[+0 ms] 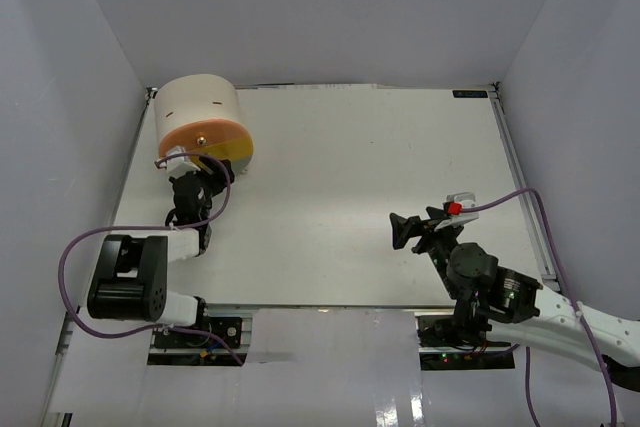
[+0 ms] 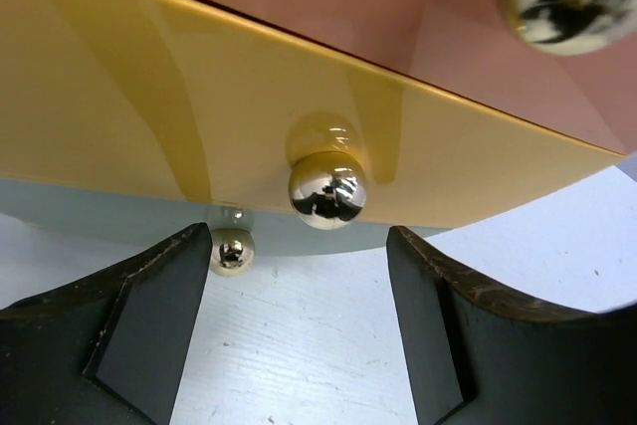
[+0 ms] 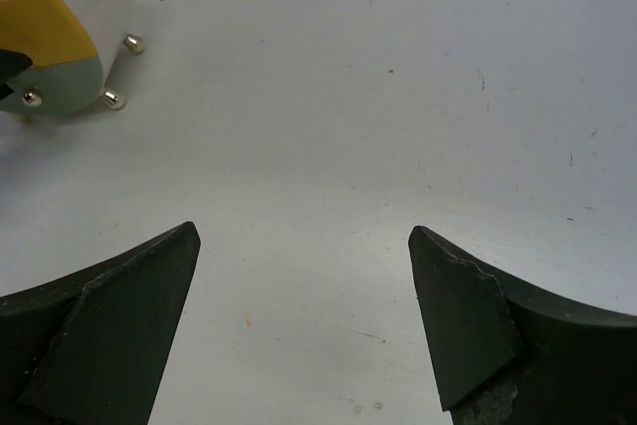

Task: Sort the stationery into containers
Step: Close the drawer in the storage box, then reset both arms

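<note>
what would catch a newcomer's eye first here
The round beige cabinet, with peach, yellow and grey-green fronts, stands at the far left of the table. The left gripper is close at its front, open, lined up on the knob of the yellow drawer. The right gripper hangs open over the table's right side.

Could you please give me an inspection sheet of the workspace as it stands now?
Surface: white table, faint scuff marks.
Job's things: beige cabinet far left, with peach drawer, yellow drawer, grey-green drawer; no stationery seen.
Clutter: nothing seen.
Grippers: left gripper open, fingers either side of the yellow drawer's knob, not touching; right gripper open above bare table.
Cables: purple cable loops beside left arm; second cable arcs over right arm.
Surroundings: plain pale walls on three sides.
</note>
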You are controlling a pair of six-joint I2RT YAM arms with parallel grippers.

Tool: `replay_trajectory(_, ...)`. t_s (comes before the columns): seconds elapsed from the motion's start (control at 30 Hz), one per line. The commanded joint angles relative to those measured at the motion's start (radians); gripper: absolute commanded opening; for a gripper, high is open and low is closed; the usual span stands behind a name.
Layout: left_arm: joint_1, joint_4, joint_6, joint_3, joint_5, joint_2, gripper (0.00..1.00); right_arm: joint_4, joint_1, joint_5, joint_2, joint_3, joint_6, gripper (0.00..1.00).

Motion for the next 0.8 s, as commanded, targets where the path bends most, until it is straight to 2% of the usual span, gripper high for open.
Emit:
replay_trajectory(0.0, 0.001, -0.024, 0.025, -0.016, 0.028, -0.104, 0.82, 0.018, -0.001, 0.011, -0.025, 0.023, -0.026, 0.92)
replay_trajectory(0.1, 0.001, -0.168, 0.021, 0.004, 0.027, -0.179, 0.84, 0.008, -0.003, 0.019, -0.037, 0.032, -0.045, 0.92)
replay_trajectory(0.3, 0.001, -0.585, 0.06, 0.111, 0.085, -0.441, 0.88, -0.005, -0.001, 0.036, -0.057, 0.085, -0.118, 0.91)
replay_trajectory(0.33, 0.001, -0.698, 0.083, 0.163, 0.112, -0.475, 0.89, -0.011, -0.001, 0.039, -0.057, 0.104, -0.132, 0.91)
replay_trajectory(0.4, 0.002, -0.812, 0.16, 0.223, 0.136, -0.578, 0.91, -0.017, -0.003, 0.043, -0.058, 0.129, -0.169, 0.91)
replay_trajectory(0.5, 0.001, -1.109, 0.256, 0.375, 0.136, -0.682, 0.98, -0.038, -0.001, 0.049, -0.063, 0.177, -0.201, 0.9)
replay_trajectory(0.53, 0.001, -1.166, 0.275, 0.46, 0.164, -0.699, 0.98, -0.046, -0.001, 0.051, -0.068, 0.184, -0.21, 0.9)
replay_trajectory(0.6, -0.001, -1.295, 0.304, 0.539, 0.166, -0.739, 0.98, -0.048, -0.001, 0.062, -0.083, 0.201, -0.23, 0.9)
replay_trajectory(0.77, -0.044, -1.487, 0.327, 0.75, 0.153, -0.803, 0.98, -0.087, -0.001, 0.063, -0.135, 0.241, -0.272, 0.9)
